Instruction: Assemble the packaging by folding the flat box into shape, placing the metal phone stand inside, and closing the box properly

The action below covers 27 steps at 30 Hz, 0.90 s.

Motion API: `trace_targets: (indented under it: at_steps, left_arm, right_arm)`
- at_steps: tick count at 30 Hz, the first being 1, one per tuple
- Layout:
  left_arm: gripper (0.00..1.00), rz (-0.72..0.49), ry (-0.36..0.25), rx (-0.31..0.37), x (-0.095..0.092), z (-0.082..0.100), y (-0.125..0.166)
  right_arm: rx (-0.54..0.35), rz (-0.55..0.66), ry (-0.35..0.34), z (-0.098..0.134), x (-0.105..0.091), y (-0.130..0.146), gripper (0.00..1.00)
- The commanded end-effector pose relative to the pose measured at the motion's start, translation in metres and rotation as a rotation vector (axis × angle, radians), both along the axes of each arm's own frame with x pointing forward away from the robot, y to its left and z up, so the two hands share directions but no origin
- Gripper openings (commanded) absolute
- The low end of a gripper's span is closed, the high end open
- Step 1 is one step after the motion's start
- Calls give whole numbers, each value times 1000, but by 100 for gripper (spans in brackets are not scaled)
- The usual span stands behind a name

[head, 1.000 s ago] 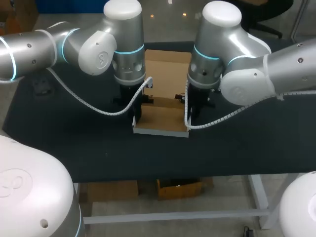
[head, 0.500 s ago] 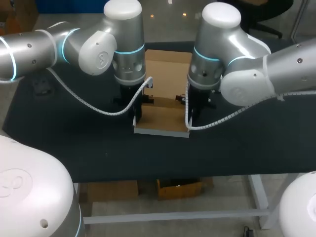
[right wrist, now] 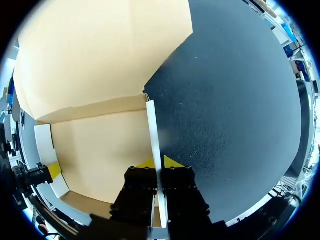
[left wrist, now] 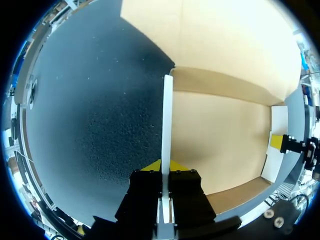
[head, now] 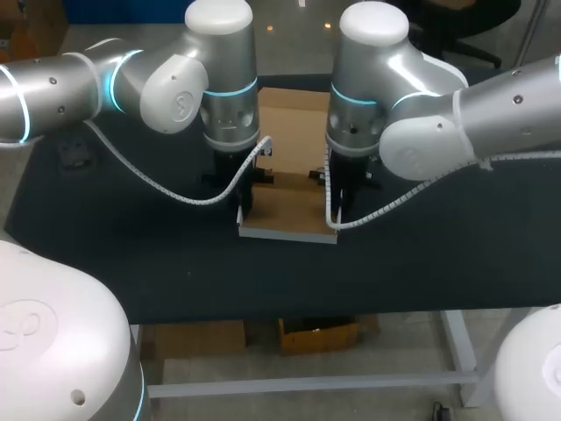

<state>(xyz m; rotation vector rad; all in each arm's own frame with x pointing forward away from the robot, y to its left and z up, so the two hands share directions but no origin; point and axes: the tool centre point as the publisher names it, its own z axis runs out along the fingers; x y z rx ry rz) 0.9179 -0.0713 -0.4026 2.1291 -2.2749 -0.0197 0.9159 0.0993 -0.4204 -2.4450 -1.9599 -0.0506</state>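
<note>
silver arms [head: 53, 92], cyan rings [head: 230, 90], white cables [head: 158, 186], black end effectors [left wrist: 161, 166].

The left arm [head: 175, 83] and the right arm [head: 412, 114] are held side by side, each wrist turned straight down. The left claw [left wrist: 161, 167] is closed onto the left box wall [left wrist: 167, 120], which is gripped upright between its fingers, with one yellow tip seen on either side. The right claw [right wrist: 158, 163] is clamped likewise onto the right box wall [right wrist: 153, 135].

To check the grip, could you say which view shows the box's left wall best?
Left wrist view: the left wall stands edge-on in the left gripper. Head view mostly hides it; right wrist view shows it distant.
</note>
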Motion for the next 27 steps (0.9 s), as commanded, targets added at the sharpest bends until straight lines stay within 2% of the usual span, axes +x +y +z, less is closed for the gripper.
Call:
trace_targets:
  at_steps: [1,27]
  left_arm:
    - [0,1,0,6,0,0,3]
    - [0,1,0,6,0,0,3]
  right_arm:
    - [-130,-81,-16,-11,1,7,0]
    - [-279,-158,-44,-16,0,8,0]
